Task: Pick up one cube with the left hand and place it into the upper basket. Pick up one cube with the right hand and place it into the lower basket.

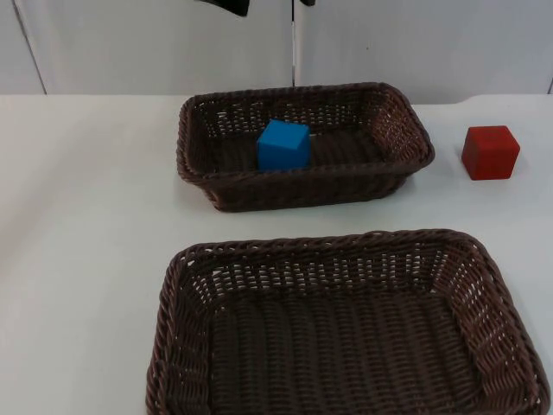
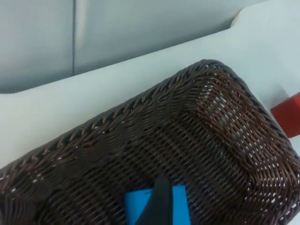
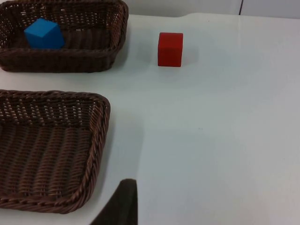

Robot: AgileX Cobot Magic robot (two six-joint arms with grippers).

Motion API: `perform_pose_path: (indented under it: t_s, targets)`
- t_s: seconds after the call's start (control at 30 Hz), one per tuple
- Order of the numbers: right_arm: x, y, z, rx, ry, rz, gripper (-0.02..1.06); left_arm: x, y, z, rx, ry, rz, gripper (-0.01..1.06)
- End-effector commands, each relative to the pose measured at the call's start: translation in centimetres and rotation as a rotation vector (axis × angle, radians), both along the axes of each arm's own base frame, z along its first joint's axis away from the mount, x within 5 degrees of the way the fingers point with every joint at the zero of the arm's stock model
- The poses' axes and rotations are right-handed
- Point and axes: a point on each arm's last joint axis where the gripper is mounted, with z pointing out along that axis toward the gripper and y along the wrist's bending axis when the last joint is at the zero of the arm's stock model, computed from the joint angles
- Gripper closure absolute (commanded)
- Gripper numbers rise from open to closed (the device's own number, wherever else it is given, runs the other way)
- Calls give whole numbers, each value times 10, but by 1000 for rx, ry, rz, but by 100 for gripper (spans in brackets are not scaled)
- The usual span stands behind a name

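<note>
A blue cube (image 1: 283, 145) lies loose inside the upper wicker basket (image 1: 393, 121), left of its middle. A red cube (image 1: 490, 152) stands on the white table to the right of that basket. The lower, larger wicker basket (image 1: 181, 285) holds nothing. My left gripper (image 2: 159, 206) hangs above the upper basket, over the blue cube (image 2: 180, 206), apart from it. My right gripper (image 3: 123, 206) is over the bare table to the right of the lower basket (image 3: 101, 117), well short of the red cube (image 3: 170, 48).
The grey partition wall (image 1: 155, 43) closes the table at the back. White table top (image 1: 78, 225) stretches left of both baskets, and more of it (image 3: 225, 140) lies around the red cube. A black arm part (image 1: 226, 5) pokes in above the upper basket.
</note>
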Motion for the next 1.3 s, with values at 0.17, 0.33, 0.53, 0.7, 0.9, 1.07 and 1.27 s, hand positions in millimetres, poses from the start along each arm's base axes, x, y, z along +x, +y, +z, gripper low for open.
perform_pose_path:
  t_s: [0.17, 0.33, 0.53, 0.7, 0.9, 1.07, 1.27]
  targets:
    - [0, 0, -1, 1, -3, -1, -1, -13, 10, 30, 53, -7, 14, 28]
    - [0, 0, -1, 1, -3, -1, -1, -24, 16, 51, 66, -19, 30, 28]
    - [0, 0, -1, 1, -3, -1, -1, -39, 20, 74, 57, -47, 26, 28]
    - [0, 0, -1, 1, -3, -1, -1, -55, 26, 75, 61, -33, 33, 28]
    - [0, 0, -1, 1, -3, -1, -1, -81, 38, 73, 54, -77, 73, 28]
    - [0, 0, -1, 1, -3, -1, -1, -110, 51, 73, 62, -117, 99, 28]
    - [0, 0, -1, 1, -3, -1, -1, -146, 66, 74, 71, -165, 120, 28]
